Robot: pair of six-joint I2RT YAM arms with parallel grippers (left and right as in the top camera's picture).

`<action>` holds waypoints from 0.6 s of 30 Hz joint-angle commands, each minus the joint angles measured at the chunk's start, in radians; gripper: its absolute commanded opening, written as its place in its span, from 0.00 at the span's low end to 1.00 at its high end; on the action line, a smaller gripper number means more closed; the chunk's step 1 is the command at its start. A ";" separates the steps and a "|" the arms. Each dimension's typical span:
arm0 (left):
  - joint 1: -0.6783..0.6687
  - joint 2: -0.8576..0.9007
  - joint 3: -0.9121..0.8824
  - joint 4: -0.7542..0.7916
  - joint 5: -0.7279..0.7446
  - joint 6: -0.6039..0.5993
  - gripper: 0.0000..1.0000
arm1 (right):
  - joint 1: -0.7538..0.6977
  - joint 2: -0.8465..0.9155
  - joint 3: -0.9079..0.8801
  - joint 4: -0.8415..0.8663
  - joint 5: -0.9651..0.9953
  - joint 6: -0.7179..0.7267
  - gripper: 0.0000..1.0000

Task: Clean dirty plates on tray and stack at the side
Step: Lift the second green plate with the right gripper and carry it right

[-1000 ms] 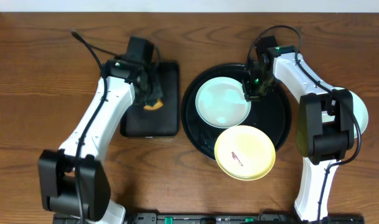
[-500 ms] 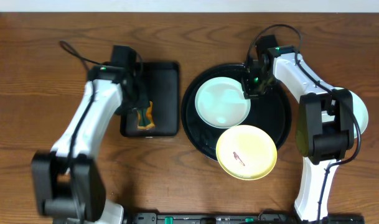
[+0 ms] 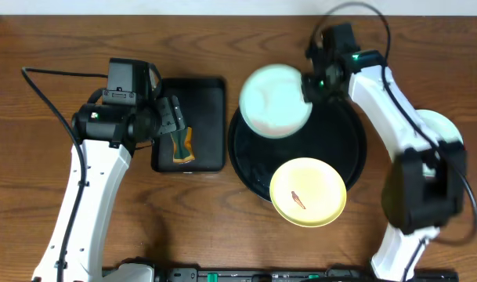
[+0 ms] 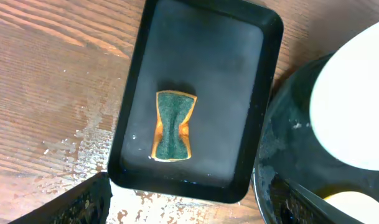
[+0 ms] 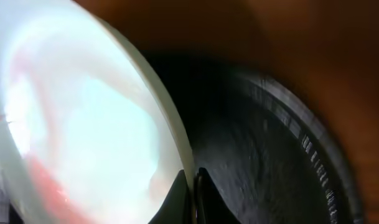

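Three round plates in play: two pale mint-green, one pale yellow. One mint-green plate (image 3: 276, 102) is pinched at its rim by the right fingers (image 3: 311, 83), clamped tight, with the right arm raised near the far edge of the large round black tray (image 3: 344, 141). Yellow plate (image 3: 307, 192), red smear at centre, sits on the tray's near rim. Second mint-green plate (image 3: 451, 135) lies on the wooden table (image 3: 34, 78), half hidden by that arm. Left arm bent, left fingers (image 3: 172, 119) spread wide and empty above one small rectangular black tray (image 3: 207, 102) holding one green-and-orange sponge (image 4: 173, 124).
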 commanded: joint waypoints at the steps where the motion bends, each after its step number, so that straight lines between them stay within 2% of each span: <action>1: 0.003 0.000 0.014 -0.004 -0.001 0.003 0.82 | 0.100 -0.095 0.029 0.055 0.077 -0.012 0.01; 8: 0.003 0.000 0.014 -0.004 -0.001 0.003 0.83 | 0.289 -0.044 0.029 0.257 0.193 -0.045 0.01; 10: 0.003 0.000 0.014 -0.004 -0.001 0.003 0.83 | 0.363 0.008 0.029 0.346 0.308 -0.105 0.01; 18: 0.003 0.000 0.014 -0.004 -0.001 0.003 0.83 | 0.491 -0.013 0.029 0.437 0.601 -0.219 0.01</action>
